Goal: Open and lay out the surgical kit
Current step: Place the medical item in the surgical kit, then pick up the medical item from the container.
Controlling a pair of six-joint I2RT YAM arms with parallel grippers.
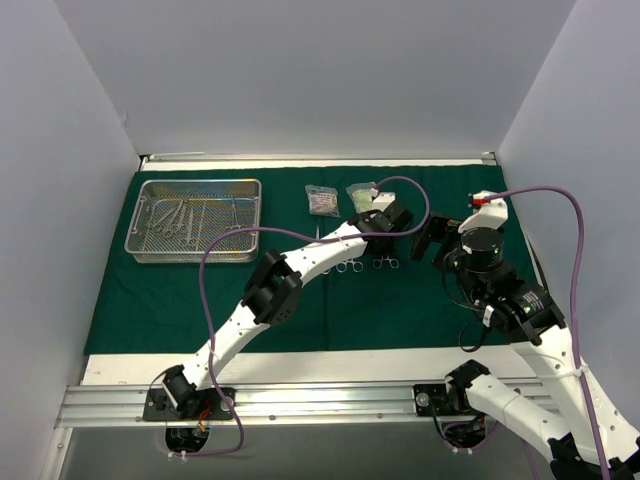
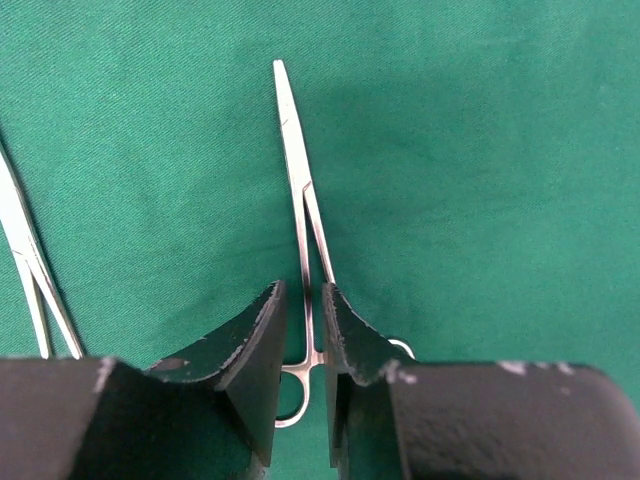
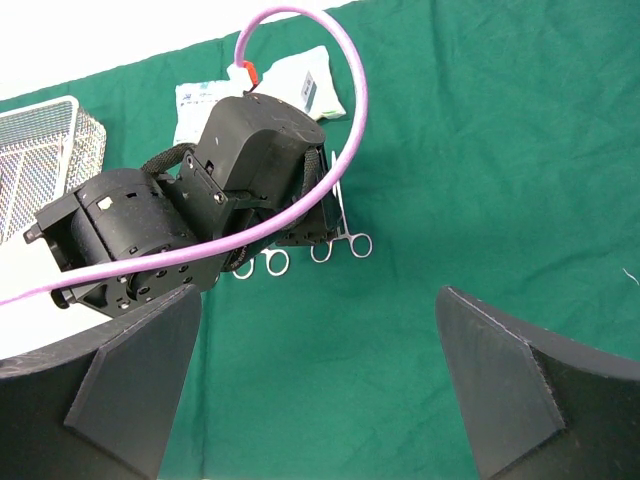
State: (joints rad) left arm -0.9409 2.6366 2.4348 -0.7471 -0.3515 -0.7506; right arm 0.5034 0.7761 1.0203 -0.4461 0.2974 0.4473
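- The dark green cloth wrap (image 1: 150, 310) is already opened and lies spread flat over the table, so I'd call the unwrapping done.
- The rectangular silver wire-mesh tray (image 1: 190, 257) sits on the cloth at its far left corner, out in the open.
- Two small clear pouches (image 1: 322, 200) (image 1: 360, 195) lie side by side to the right of the tray, along the same far edge. They look already set out.
- A short row of small steel scissor-handled clamps (image 3: 275, 262) lies further right of the tray and a little nearer the arms, ring handles towards the arms. The left arm covers part of the row, so I can't give a sure count.
- The left claw (image 2: 302, 290) is down over that row. Its jaws are parted narrowly, either side of one clamp (image 2: 295, 150) that lies flat on the cloth. It looks released rather than pinched. A neighbouring clamp (image 2: 30, 270) lies just beside it, on the tray's side.
- The right claw (image 3: 320, 292) hangs over bare cloth beyond the row, on the side away from the tray, jaws wide apart and gripping nothing.
- Several clamps (image 1: 175, 218) are still in the tray. As I judge it, the job is partway along, with those clamps still to be carried over and laid in the row.
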